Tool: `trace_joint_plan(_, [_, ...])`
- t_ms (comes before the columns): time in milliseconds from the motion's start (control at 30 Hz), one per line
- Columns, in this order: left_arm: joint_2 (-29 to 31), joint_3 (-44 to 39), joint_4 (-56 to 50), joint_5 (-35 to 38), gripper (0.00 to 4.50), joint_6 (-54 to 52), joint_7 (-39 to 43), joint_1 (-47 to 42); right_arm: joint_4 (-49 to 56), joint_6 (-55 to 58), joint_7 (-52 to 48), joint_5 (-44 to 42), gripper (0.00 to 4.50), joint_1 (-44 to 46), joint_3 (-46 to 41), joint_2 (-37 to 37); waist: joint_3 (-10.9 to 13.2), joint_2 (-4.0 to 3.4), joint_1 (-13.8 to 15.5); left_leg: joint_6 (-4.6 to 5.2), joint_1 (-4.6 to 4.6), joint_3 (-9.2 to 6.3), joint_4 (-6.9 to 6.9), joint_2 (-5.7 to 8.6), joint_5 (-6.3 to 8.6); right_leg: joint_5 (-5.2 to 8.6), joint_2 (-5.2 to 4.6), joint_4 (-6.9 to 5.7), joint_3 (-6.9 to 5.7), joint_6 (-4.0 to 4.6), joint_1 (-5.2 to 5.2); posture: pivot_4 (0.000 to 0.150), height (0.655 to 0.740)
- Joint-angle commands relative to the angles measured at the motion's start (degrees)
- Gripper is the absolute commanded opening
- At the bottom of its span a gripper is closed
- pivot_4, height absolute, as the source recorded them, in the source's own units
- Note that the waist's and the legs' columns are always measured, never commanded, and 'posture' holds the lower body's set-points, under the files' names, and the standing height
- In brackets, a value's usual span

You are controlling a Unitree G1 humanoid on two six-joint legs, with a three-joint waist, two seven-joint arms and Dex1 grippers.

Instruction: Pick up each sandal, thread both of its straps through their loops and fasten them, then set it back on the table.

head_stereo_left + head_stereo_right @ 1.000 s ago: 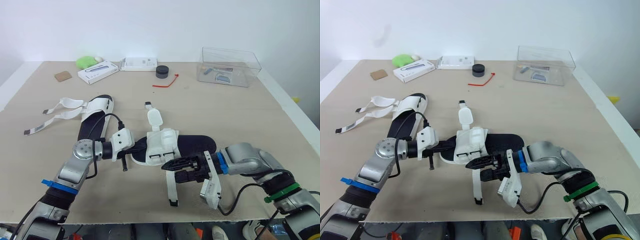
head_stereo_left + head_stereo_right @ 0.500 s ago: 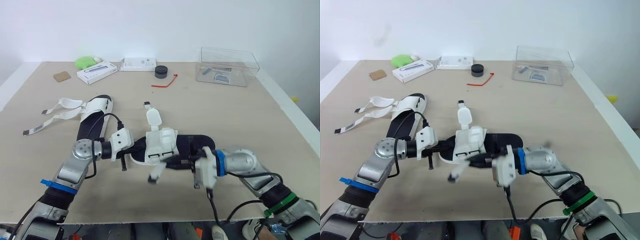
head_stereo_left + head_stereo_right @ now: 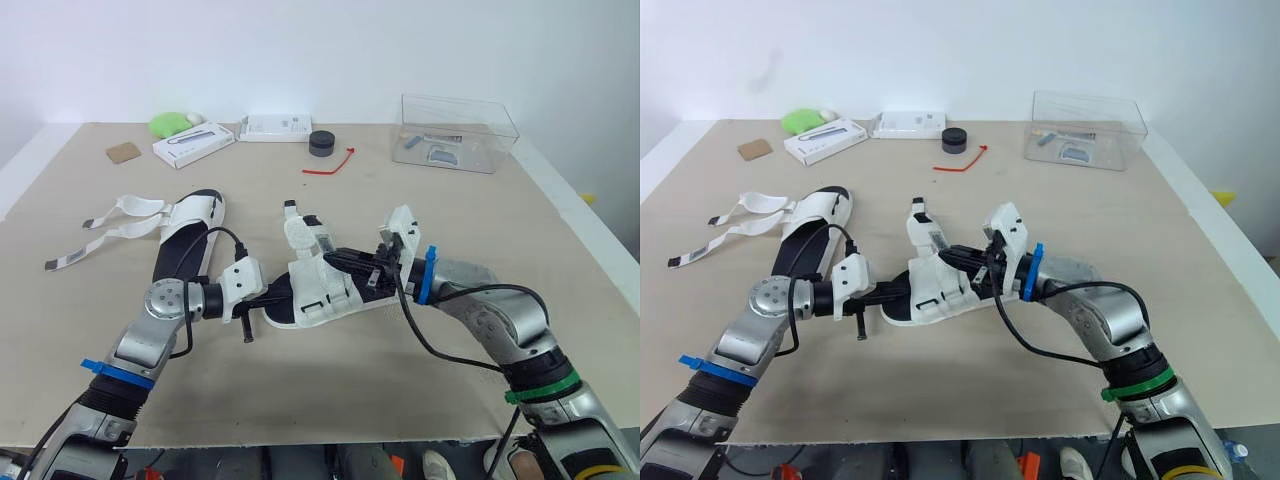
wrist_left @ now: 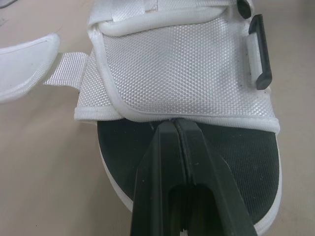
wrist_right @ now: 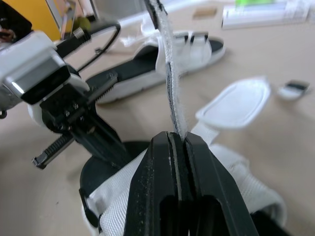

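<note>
At mid-tabletop [image 3: 470, 215], the right end effector [image 5: 178, 140] clamps a strap [image 5: 170, 73] of the sandal [image 3: 318, 290], a pinch seen plainly in its wrist view. The left wrist view shows the left end effector [image 4: 174, 123] clenched, tips against the white upper [image 4: 172, 69]. A second sandal [image 3: 188, 240] lies to the left, straps loose.

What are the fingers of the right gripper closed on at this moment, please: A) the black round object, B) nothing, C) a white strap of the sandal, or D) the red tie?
C: in the right wrist view the fingers of the right gripper are pinched shut on the white strap of the sandal.
</note>
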State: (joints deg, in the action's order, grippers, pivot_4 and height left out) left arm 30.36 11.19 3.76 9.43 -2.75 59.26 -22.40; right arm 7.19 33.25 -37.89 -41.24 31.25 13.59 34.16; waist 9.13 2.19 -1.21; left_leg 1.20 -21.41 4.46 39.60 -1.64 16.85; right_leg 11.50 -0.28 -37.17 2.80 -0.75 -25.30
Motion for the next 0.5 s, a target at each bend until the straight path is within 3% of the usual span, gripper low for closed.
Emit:
trace_joint_plan(33, [0.15, 0.06, -0.54, -0.29, 0.0, 0.31, 0.01, 0.34, 1.71, 2.88, -1.79, 0.2, 0.19, 1.77, -2.44, -0.27, 0.0, 0.0, -0.01, 0.0, 0.0, 0.0, 0.0, 0.0, 0.0, 0.0, 0.02, 0.0, 0.0, -0.01, 0.0, 0.15, 0.74])
trace_joint_plan(467, [-0.17, 0.43, -0.37, -0.97, 0.0, 1.19, -0.28, 0.5, -1.13, 9.84, -1.55, 5.1, 0.19, 4.43, -3.66, -2.19, 0.0, 0.0, -0.01, 0.0, -0.01, 0.01, 0.0, 0.03, 0.0, 0.0, 0.04, 0.01, -0.01, -0.07, 0.0, 0.15, 0.74])
trace_joint_plan(500, [-0.2, 0.44, -0.42, -0.93, 0.0, 1.17, -0.26, 0.53, -1.67, 9.62, -1.25, 5.88, 0.58, 4.75, -3.69, -2.16, 0.0, 0.0, -0.02, 0.0, -0.01, 0.01, 0.0, 0.03, 0.0, 0.0, 0.05, 0.01, -0.01, -0.08, 0.0, 0.15, 0.74])
